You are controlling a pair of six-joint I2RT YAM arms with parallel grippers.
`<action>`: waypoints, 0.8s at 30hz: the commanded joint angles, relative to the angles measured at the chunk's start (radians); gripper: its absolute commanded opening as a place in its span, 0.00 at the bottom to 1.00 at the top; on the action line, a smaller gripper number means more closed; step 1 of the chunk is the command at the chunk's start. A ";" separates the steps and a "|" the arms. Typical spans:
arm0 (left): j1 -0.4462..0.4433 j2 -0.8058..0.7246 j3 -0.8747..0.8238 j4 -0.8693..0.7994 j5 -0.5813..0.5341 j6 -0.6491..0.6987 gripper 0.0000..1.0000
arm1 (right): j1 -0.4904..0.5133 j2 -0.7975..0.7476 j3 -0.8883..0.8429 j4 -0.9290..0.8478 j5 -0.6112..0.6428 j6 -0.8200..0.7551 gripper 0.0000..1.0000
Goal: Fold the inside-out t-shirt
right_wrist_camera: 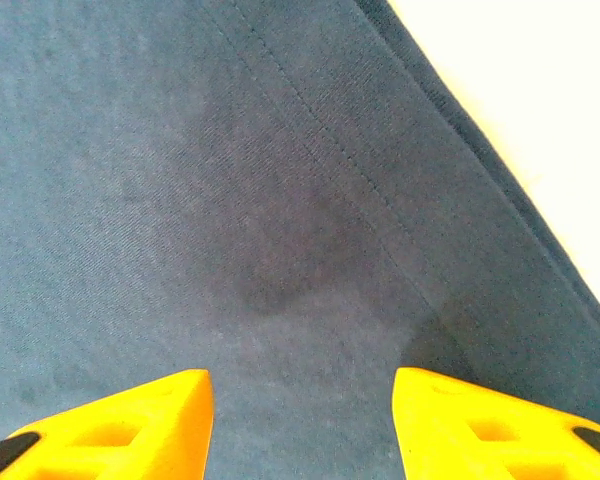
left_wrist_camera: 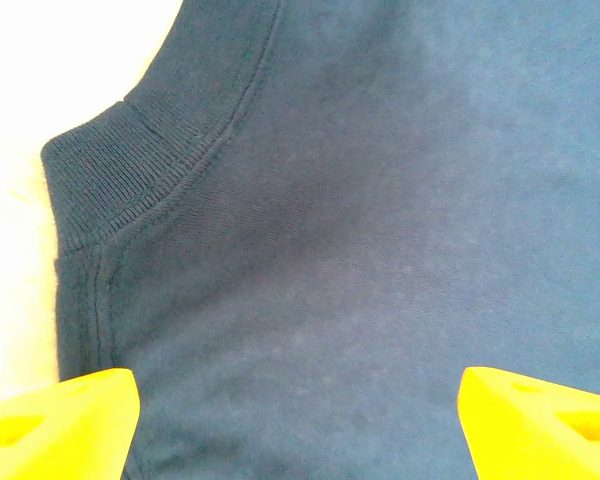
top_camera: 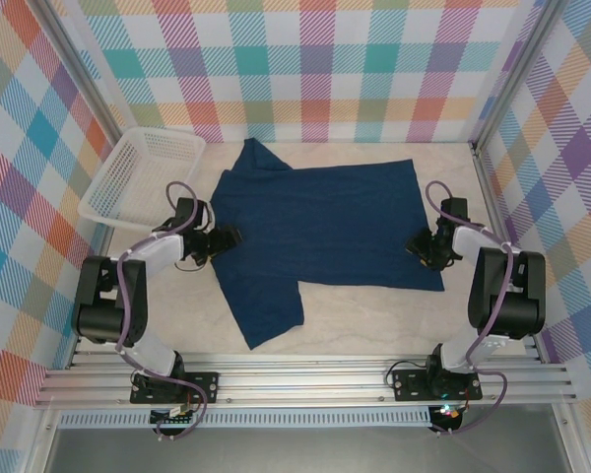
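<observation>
Inside-out t-shirt [top_camera: 325, 222] lies spread flat, dark navy.

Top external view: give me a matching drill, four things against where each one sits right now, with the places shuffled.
Things:
1. t-shirt
2. basket
3. left claw
4. right claw

Places:
A. over the hem, at the shirt's right edge
B. far-left corner of the table
C. spread flat across the middle of the table
D. over the collar, at the shirt's left edge

Pairs: 1-C; 2-B; 3-D; 4-A
</observation>
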State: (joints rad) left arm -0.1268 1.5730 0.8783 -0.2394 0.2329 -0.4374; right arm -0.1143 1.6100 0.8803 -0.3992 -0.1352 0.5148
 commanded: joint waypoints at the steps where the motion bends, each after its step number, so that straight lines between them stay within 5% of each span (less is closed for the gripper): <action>1: -0.052 -0.140 -0.024 -0.066 -0.043 -0.014 0.83 | 0.001 -0.100 -0.020 -0.068 -0.017 -0.020 0.51; 5: -0.207 -0.289 -0.139 -0.161 -0.090 -0.043 0.82 | 0.027 -0.216 -0.087 -0.100 -0.037 -0.018 0.52; 11: -0.517 -0.529 -0.334 -0.372 -0.218 -0.292 0.71 | 0.101 -0.302 -0.122 -0.164 -0.046 -0.024 0.51; 16: -0.710 -0.581 -0.378 -0.489 -0.211 -0.418 0.59 | 0.123 -0.302 -0.109 -0.167 -0.055 -0.030 0.52; 24: -0.787 -0.422 -0.307 -0.443 -0.208 -0.381 0.52 | 0.128 -0.278 -0.106 -0.140 -0.092 -0.031 0.51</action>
State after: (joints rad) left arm -0.8898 1.1084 0.5247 -0.6605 0.0547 -0.8158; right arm 0.0074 1.3277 0.7666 -0.5400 -0.1955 0.5064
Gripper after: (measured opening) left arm 0.532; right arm 0.515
